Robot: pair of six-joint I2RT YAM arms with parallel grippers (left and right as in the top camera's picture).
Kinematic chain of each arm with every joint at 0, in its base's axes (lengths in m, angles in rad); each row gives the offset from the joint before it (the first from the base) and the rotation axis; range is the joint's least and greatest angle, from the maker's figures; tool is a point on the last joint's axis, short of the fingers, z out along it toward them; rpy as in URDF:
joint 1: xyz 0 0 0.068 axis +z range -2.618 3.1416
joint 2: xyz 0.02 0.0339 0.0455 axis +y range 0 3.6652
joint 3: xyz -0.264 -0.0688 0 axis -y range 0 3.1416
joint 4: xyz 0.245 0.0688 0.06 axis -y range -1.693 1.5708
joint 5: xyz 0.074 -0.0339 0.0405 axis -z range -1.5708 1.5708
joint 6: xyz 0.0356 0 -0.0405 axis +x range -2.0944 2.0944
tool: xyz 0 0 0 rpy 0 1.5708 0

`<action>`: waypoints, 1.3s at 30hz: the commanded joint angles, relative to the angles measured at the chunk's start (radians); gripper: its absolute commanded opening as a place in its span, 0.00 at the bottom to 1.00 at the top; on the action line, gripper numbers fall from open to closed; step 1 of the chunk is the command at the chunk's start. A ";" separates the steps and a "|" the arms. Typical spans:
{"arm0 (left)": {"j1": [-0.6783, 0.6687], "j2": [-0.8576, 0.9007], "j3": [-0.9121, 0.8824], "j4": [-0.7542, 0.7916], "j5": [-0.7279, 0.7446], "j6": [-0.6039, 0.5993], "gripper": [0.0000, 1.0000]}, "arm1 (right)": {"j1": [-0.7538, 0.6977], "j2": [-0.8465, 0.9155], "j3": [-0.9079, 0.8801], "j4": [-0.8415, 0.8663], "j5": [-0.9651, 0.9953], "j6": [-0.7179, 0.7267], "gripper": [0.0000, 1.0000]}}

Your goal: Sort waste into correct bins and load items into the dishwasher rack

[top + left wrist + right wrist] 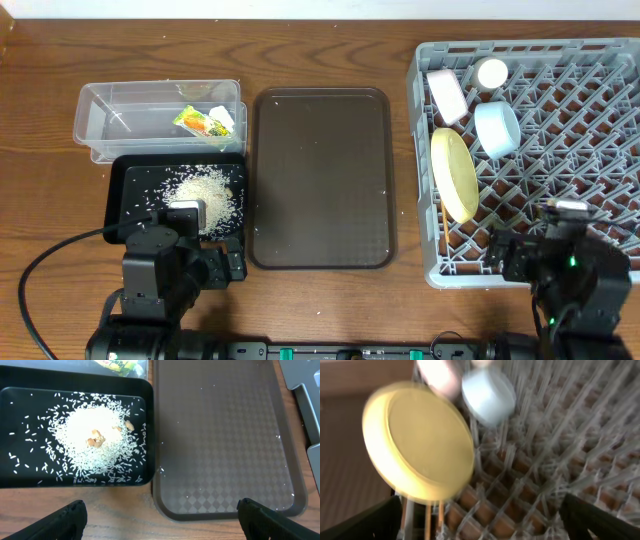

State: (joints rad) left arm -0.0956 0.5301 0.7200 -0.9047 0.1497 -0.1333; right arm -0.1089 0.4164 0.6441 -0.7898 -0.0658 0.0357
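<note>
Overhead: we see yellow plate (456, 175) on edge in rack (580, 150) at 3 o'clock, rice (205, 190) in black tray (118, 200) at 8. L wrist: left gripper (161, 510) spread wide, holding nothing; rice sits at 11 o'clock from fingers (65, 520). R wrist, blurry: right gripper (480, 510) wide apart, empty; we find plate at 11, untouched.

We find yellow plate (456, 175), white bowl (446, 95), blue bowl (497, 129) and cup (491, 72) propped in the grey rack (590, 150); rice (205, 192) heaped in the black tray (128, 190); wrapper (200, 120) inside the clear tub (125, 115).
</note>
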 commanded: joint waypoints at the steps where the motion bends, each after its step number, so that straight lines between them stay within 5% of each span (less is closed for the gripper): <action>1: -0.001 -0.003 -0.003 0.002 -0.012 0.001 0.98 | 0.021 -0.107 -0.114 0.102 0.034 -0.015 0.99; 10: -0.001 -0.003 -0.003 0.002 -0.012 0.001 0.98 | 0.067 -0.343 -0.425 0.455 0.042 -0.014 0.99; 20: -0.001 -0.003 -0.003 0.002 -0.012 0.001 0.98 | 0.069 -0.412 -0.640 0.724 0.043 -0.014 0.99; 39: -0.001 -0.003 -0.003 0.002 -0.012 0.001 0.98 | 0.069 -0.412 -0.639 0.719 0.043 -0.014 0.99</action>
State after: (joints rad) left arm -0.0956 0.5301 0.7162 -0.9073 0.1497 -0.1337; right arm -0.0498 0.0124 0.0113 -0.0734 -0.0292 0.0326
